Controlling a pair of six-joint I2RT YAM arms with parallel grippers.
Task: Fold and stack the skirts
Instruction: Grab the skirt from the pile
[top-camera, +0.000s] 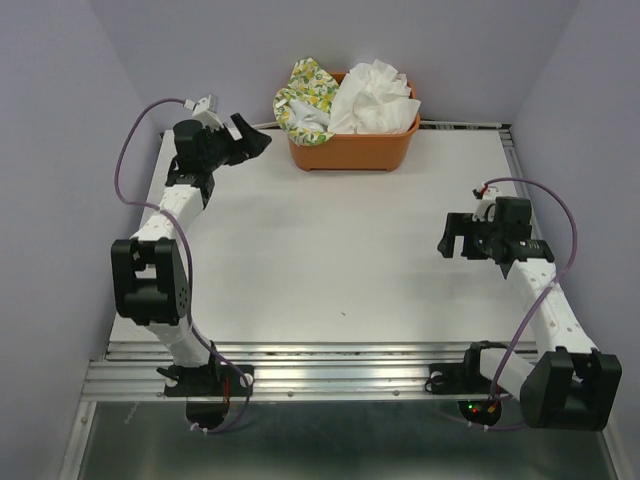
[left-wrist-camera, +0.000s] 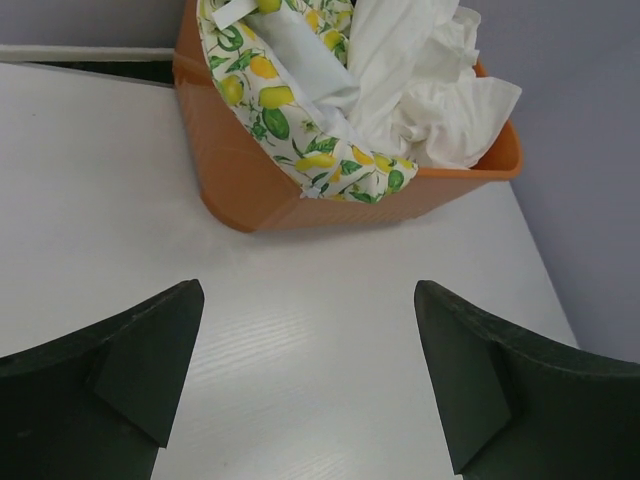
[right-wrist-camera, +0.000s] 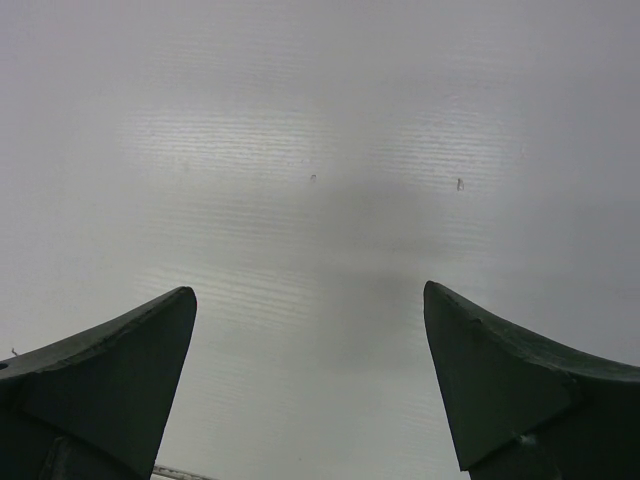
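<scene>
The lemon-print skirt (top-camera: 305, 98) and the plain white crinkly skirt (top-camera: 375, 97) lie bunched in the orange basket (top-camera: 350, 152) at the table's far edge. The left wrist view shows the lemon-print skirt (left-wrist-camera: 300, 130) draped over the basket's near rim (left-wrist-camera: 240, 180) with the white skirt (left-wrist-camera: 420, 90) to its right. My left gripper (top-camera: 252, 136) is open and empty, raised just left of the basket; in its own view it (left-wrist-camera: 308, 300) points at bare table before the basket. My right gripper (top-camera: 452, 238) is open and empty over the table's right side, and its own view (right-wrist-camera: 310, 300) shows only table.
The white table (top-camera: 330, 260) has lilac walls on three sides. A metal rail (top-camera: 330, 365) runs along the near edge between the arm bases. The basket stands against the back wall.
</scene>
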